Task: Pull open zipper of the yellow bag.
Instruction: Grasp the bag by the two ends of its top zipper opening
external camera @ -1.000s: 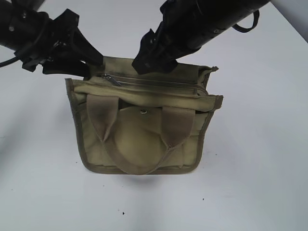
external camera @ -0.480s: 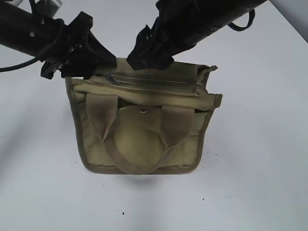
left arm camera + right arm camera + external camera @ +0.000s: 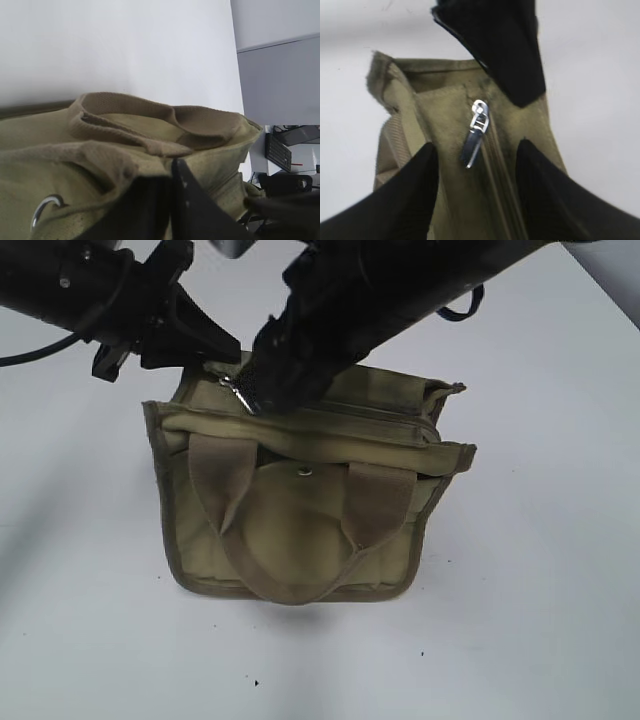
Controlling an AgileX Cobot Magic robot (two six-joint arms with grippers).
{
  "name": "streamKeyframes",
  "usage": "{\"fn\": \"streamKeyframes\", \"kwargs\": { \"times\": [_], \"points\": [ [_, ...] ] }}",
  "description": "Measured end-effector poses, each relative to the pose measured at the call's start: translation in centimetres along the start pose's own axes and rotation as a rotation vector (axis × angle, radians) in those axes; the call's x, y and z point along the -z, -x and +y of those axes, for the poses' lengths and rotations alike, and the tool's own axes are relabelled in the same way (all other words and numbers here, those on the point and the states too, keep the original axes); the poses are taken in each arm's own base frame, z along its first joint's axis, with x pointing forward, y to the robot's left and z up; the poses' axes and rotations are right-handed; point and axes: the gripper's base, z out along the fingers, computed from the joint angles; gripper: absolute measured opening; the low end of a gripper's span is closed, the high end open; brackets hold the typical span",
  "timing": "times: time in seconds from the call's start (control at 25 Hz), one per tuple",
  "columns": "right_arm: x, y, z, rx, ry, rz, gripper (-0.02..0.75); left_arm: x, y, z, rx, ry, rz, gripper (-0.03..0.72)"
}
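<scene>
Zipper [image 3: 492,165] on the yellow bag [image 3: 300,530] runs closed along the top panel, its teeth meeting all the way down from the pull tab [image 3: 474,140], which hangs loose in the gap between the 2 fingers of the right gripper [image 3: 475,185]. A second ago that gripper hovered further along the bag's top, away from the tab; now it has come across and down so its spread fingers straddle the tab without touching it, and they are narrowing. The left gripper [image 3: 215,345] has moved too: from standing open just beside the bag's upper corner it has pinched shut on the fabric edge there (its wrist view shows dark fingers pressed together into the canvas), and the bag's top has lifted and tilted slightly toward it. By my reading, the anchoring hold is now in place and the tab is lined up, so the task has reached the point of closing on the tab; no opening of the track has begun.
</scene>
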Motion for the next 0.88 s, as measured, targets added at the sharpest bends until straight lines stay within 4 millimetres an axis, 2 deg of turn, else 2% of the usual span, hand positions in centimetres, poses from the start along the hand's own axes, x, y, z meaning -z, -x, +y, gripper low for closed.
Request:
{"fn": "streamKeyframes", "kwargs": {
  "times": [0.12, 0.56, 0.68, 0.88],
  "points": [
    [-0.9, 0.3, 0.7, 0.021, 0.01, -0.007, 0.391, 0.0, 0.0, 0.0, -0.001, -0.002, 0.005, 0.031],
    [-4.5, -1.0, 0.5, 0.008, -0.007, 0.024, 0.372, 0.0, -0.1, 0.0, -0.004, -0.003, 0.011, 0.031],
    [-4.9, -1.3, 0.6, 0.013, -0.001, 0.036, 0.296, -0.2, -0.1, 0.1, 0.001, -0.004, 0.015, 0.029],
    [-5.0, -1.6, 0.8, 0.032, 0.025, 0.066, 0.114, -0.2, -0.1, 0.1, 0.006, -0.01, 0.018, 0.029]
  ]
}}
